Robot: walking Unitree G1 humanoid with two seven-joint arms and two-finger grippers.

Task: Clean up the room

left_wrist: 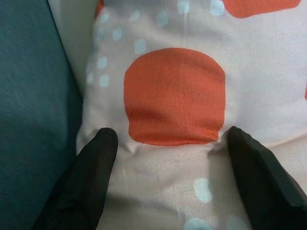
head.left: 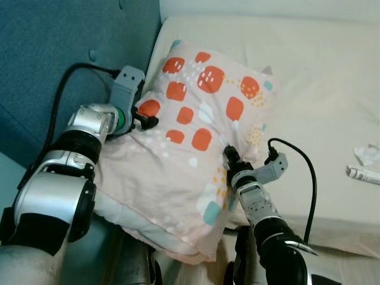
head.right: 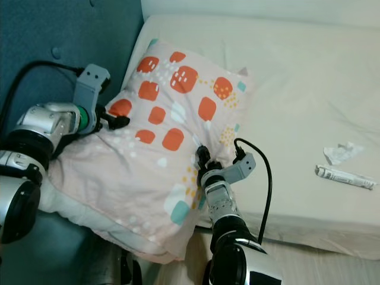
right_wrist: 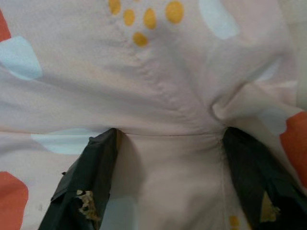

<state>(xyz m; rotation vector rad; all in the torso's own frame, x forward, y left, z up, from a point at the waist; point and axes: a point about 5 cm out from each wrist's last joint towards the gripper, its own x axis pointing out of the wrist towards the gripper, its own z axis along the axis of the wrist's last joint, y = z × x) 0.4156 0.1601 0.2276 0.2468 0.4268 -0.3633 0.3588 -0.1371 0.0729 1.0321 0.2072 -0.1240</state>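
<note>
A pink pillow with orange squares and pale blue spots lies tilted at the head of the bed, its lower corner hanging over the mattress edge. My left gripper is open at the pillow's left edge beside the headboard. In the left wrist view the fabric lies between both black fingers. My right gripper is open at the pillow's right lower edge. The right wrist view shows the cloth lying unpinched between its open fingers.
The bed has a cream sheet and open room to the right. A crumpled tissue and a rolled paper tube lie near its right edge. A teal padded headboard stands on the left.
</note>
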